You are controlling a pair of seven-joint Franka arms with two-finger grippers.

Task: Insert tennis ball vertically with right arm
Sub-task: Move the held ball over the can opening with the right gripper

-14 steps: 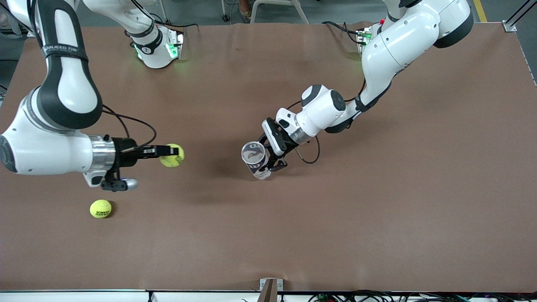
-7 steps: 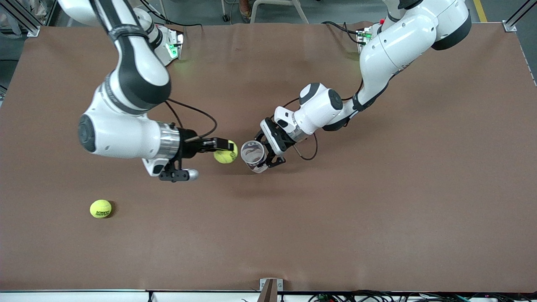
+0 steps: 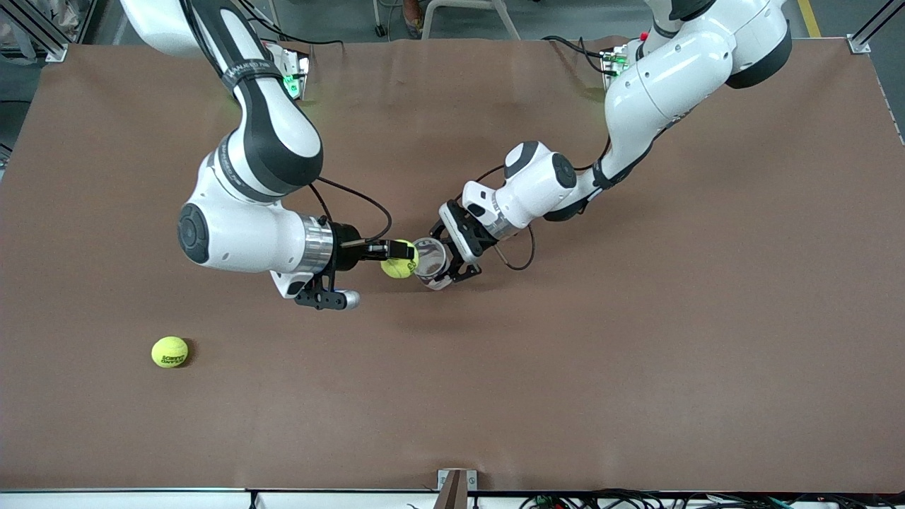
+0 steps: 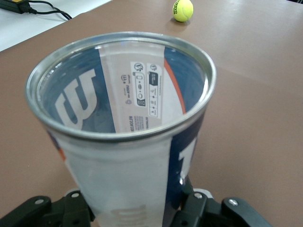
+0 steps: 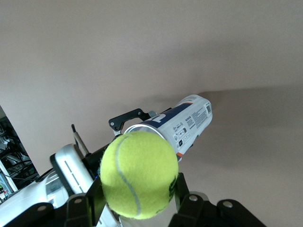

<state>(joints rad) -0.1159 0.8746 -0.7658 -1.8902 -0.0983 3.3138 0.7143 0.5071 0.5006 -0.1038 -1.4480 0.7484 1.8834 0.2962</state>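
My right gripper [image 3: 401,257] is shut on a yellow tennis ball [image 3: 398,265] and holds it in the air right beside the open rim of the ball can [image 3: 431,263]. In the right wrist view the ball [image 5: 138,174] sits between the fingers, with the can [image 5: 177,124] just past it. My left gripper [image 3: 452,261] is shut on the can and holds it above the middle of the table, mouth up and tilted. In the left wrist view the can [image 4: 128,123] is a clear tube with blue and white print and a metal rim, and shows no ball inside.
A second tennis ball [image 3: 170,351] lies on the brown table [image 3: 636,353] toward the right arm's end, nearer the front camera; it also shows in the left wrist view [image 4: 182,10]. A small metal bracket [image 3: 456,484] sits at the table's front edge.
My right arm has carried the ball from the right arm's end of the table across to the can's mouth. My left gripper has shifted the can slightly and tipped it more upright.
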